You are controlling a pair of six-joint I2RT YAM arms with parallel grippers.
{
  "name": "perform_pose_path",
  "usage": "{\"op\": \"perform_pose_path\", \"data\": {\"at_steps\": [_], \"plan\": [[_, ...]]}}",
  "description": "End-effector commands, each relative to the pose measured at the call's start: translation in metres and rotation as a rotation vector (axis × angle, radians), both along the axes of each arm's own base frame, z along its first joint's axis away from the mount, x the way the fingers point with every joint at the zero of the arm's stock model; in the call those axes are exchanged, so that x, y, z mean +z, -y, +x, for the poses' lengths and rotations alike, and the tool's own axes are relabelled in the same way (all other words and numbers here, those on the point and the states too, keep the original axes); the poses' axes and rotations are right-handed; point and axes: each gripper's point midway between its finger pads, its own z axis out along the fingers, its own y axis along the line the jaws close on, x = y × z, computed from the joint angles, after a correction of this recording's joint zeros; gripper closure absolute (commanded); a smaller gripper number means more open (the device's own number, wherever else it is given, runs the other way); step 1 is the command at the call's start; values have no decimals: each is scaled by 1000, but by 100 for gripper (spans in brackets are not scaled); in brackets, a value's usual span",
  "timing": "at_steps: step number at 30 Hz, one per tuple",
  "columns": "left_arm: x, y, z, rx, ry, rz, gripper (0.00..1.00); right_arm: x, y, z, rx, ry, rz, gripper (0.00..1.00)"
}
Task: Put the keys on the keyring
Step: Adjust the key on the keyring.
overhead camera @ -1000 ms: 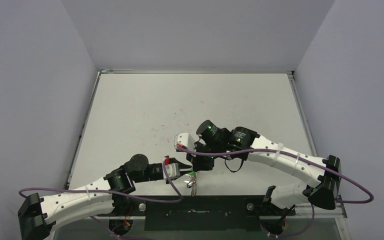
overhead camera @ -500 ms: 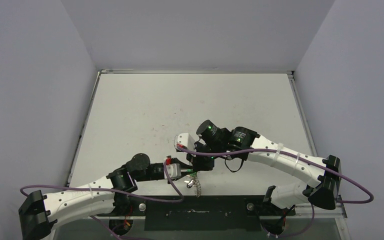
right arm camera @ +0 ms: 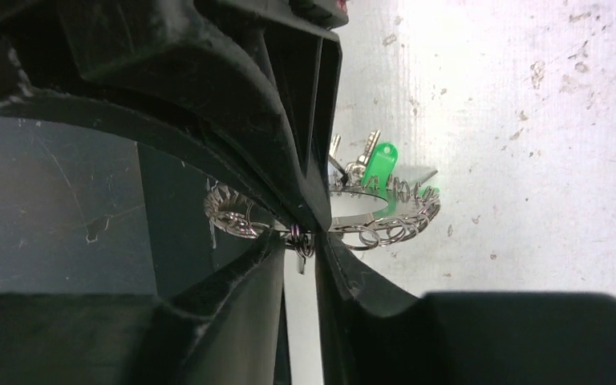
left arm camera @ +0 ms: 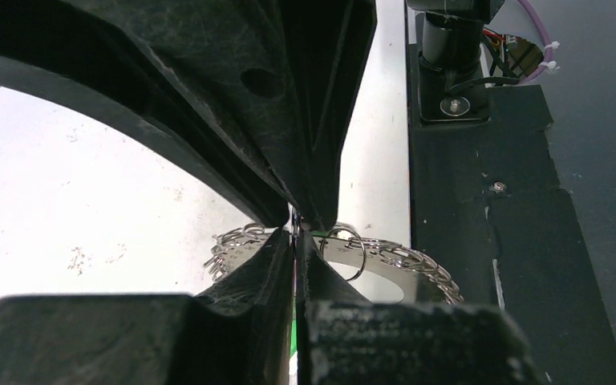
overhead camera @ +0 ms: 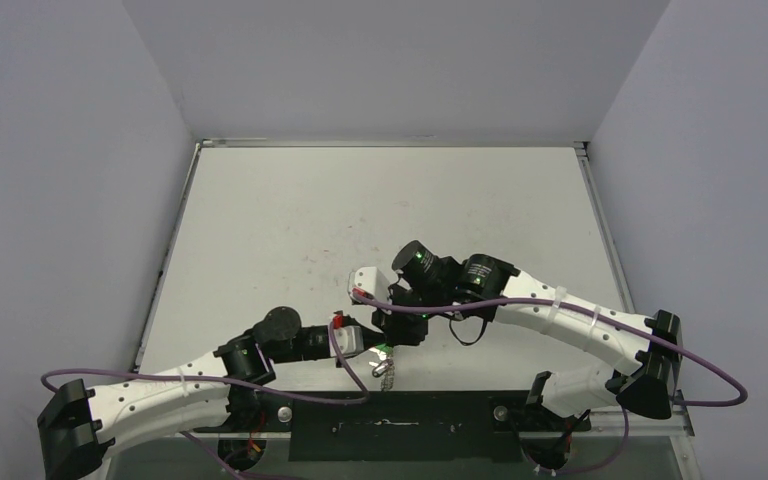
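The keyring, a silver hoop rimmed with small wire loops, hangs between both grippers near the table's front edge. My left gripper is shut, its fingertips pinching the hoop's rim; a thin green sliver shows in the slit between them. My right gripper meets it from the other side, its fingertips opening at a small loop of the rim. The green-headed key and a silver key sit at the hoop's far side. The black-headed key is not visible.
The black base plate with its bolts lies just below the keyring at the table's near edge. The white tabletop is scuffed. Purple cables loop along both arms.
The left arm has shifted slightly right. The hanging keyring swung a little right and back. Both grippers stay together at the same spot.
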Motion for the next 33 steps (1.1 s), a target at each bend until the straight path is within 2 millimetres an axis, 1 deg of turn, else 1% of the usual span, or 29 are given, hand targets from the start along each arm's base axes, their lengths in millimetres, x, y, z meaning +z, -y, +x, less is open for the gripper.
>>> {"op": "perform_pose_path", "data": {"at_steps": [1,2,4,6,8,12,16,21,25,33], "plan": [[31,3,7,35,42,-113,100,24,-18,16,-25,81,109,69],[32,2,7,40,43,-129,100,26,-18,18,-34,92,122,64],[34,0,7,48,40,-157,100,32,-17,22,-42,115,157,58],[33,-2,7,60,35,-178,100,36,-15,24,-43,134,196,55],[36,-4,6,61,39,-211,100,38,-12,25,-41,149,231,54],[42,-10,2,53,58,-286,100,40,-3,25,-12,177,290,54],[46,-13,-5,29,71,-329,100,41,0,10,109,237,393,55],[52,-15,-13,-9,84,-359,100,51,2,-3,207,355,564,56],[54,-15,-16,-28,86,-369,100,54,2,-3,208,411,634,61],[54,-12,-16,-35,85,-366,100,52,-11,0,181,345,645,67]]}}
